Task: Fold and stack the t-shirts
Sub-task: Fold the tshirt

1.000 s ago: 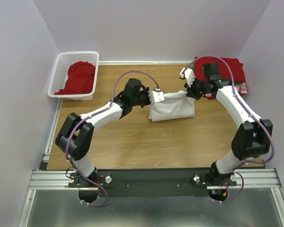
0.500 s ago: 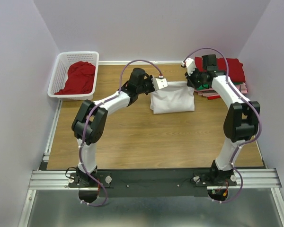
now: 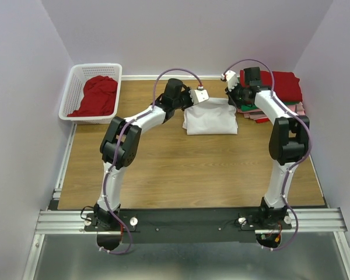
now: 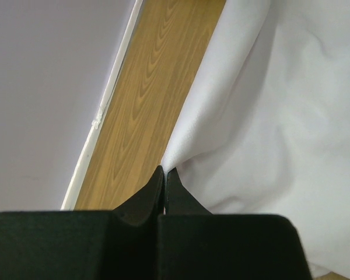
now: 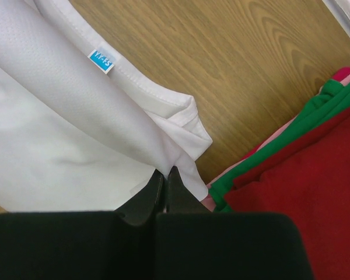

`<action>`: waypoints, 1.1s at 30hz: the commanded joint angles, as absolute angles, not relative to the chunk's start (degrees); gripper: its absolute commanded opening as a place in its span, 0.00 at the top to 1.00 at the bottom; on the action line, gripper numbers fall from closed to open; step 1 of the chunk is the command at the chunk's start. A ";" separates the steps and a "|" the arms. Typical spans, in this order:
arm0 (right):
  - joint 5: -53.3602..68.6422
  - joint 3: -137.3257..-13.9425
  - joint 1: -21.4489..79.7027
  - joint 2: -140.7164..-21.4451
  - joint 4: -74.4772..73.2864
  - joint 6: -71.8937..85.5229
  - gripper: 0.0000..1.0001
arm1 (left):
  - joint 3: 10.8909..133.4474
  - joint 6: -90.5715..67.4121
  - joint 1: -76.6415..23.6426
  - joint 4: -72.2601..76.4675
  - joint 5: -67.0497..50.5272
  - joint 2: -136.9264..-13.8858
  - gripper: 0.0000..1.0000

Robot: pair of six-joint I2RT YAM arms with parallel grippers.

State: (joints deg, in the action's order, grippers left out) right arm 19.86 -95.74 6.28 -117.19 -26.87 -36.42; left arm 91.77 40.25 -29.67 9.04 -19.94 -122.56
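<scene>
The white t-shirt (image 3: 210,119) is held with its far edge up off the table (image 3: 163,169), towards the far side. The left gripper (image 4: 165,172) and right gripper (image 5: 165,172) each pinch tight on a far corner. The right arm hides part of the stack of folded shirts (image 3: 283,87); green and pink show only as edges.

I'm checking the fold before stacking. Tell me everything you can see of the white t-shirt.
The white t-shirt is plain, soft matte cloth with a stitched collar and a small blue neck label. Folded to a rough rectangle, it is held with its far edge up above the wooden table toward the far side, just left of the stack of folded shirts. The left hand and right hand, both shut, pinch its two far corners, and creases run from each pinch.
</scene>
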 commanded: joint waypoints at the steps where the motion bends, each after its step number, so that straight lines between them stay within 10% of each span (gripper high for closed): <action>1: 17.58 -98.35 6.06 -118.91 -24.35 -34.37 1.00 | 96.06 38.67 -29.27 6.60 -17.93 -124.71 1.00; 8: 16.35 -99.84 6.06 -120.76 -23.64 -33.14 0.95 | 98.35 36.74 -29.27 5.63 -17.40 -126.38 0.96; 10: 14.86 -100.46 6.06 -121.98 -23.12 -31.56 0.81 | 99.57 34.12 -29.27 5.54 -15.74 -127.09 0.70; 11: 13.90 -101.24 6.06 -122.51 -21.81 -29.20 0.55 | 100.80 32.97 -29.27 5.54 -14.78 -127.61 0.59; 14: 8.36 -102.48 6.06 -123.92 -18.04 -24.90 0.42 | 104.48 27.54 -29.27 5.19 -6.37 -128.49 0.13; 21: -3.44 -105.03 6.42 -121.75 -13.89 -16.26 0.36 | 104.70 11.91 -26.64 3.87 5.28 -120.70 0.09; 33: 31.98 -85.54 6.33 -101.35 -17.75 -22.50 0.24 | 80.96 -16.07 -20.57 4.48 -24.32 -112.84 0.09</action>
